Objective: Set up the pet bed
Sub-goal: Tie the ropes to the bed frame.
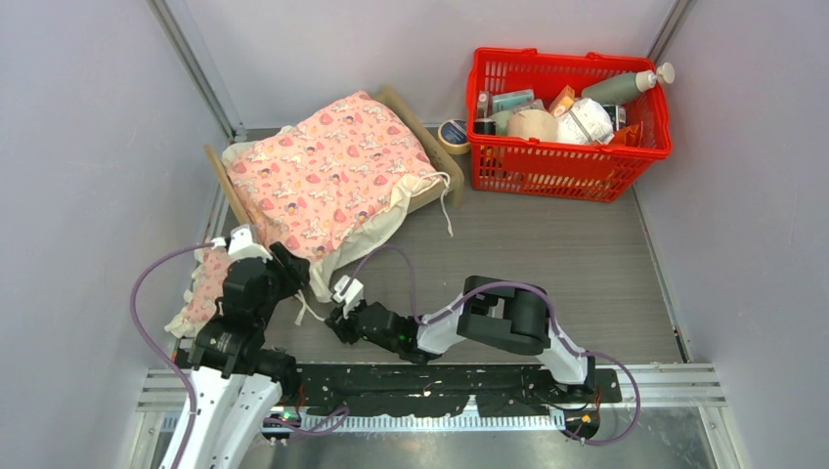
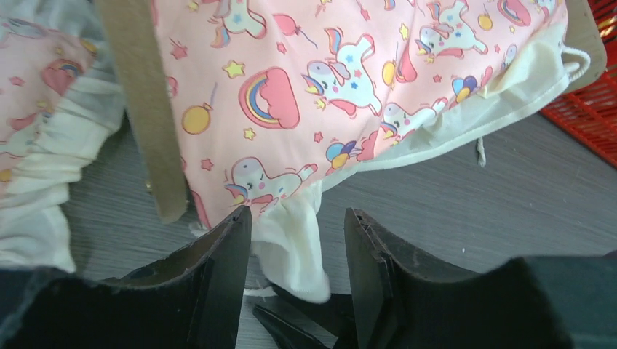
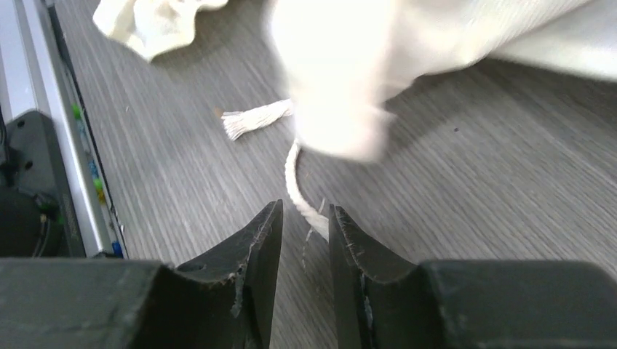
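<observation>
Both open, empty: left gripper [image 2: 298,214] wide, right gripper [image 3: 305,211] narrow; pet bed [image 1: 420,132] just beyond.

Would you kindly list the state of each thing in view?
pet bed: upright, blanket-covered.
blanket: spread over bed, near corner hanging down.
pillow: on table, off bed.
red basket: upright, full.
left gripper: open, frill between jaws.
right gripper: slightly open, cord just ahead.

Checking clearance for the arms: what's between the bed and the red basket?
A roll of tape sits between the bed and the red basket, close to both. The top view shows it.
</observation>
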Controlling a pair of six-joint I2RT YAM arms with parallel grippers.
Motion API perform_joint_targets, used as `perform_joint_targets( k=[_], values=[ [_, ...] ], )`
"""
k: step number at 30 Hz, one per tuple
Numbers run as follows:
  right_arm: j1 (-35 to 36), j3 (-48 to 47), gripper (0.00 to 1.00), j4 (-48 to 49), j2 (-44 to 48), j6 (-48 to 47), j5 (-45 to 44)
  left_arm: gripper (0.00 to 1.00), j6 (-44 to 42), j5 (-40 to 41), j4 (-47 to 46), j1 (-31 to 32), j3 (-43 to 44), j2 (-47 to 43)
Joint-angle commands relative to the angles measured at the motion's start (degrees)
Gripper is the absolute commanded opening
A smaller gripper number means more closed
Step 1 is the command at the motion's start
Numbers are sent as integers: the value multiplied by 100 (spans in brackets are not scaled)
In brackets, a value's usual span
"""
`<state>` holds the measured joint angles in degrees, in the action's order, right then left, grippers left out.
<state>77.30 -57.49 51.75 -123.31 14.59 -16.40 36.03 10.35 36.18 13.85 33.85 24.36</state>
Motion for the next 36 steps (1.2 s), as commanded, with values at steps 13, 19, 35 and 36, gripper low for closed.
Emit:
perform_joint_targets(
  k=[13,19,35,36],
  values=[
    [-280,-558,23,-1506,186,-970,1543,53,150,1330,1093,-22,211,-396],
    [-294,-349,5,-1439,574,-1355,1872,51,378,1183,1305,-22,46,-646],
    [-560,-181,5,-254,1155,-1842,2361,45,641,777,775,-22,-681,-1286],
    [-626,-200,5,-240,1165,-1813,2429,45,768,876,833,-22,-698,-1362]
  ],
)
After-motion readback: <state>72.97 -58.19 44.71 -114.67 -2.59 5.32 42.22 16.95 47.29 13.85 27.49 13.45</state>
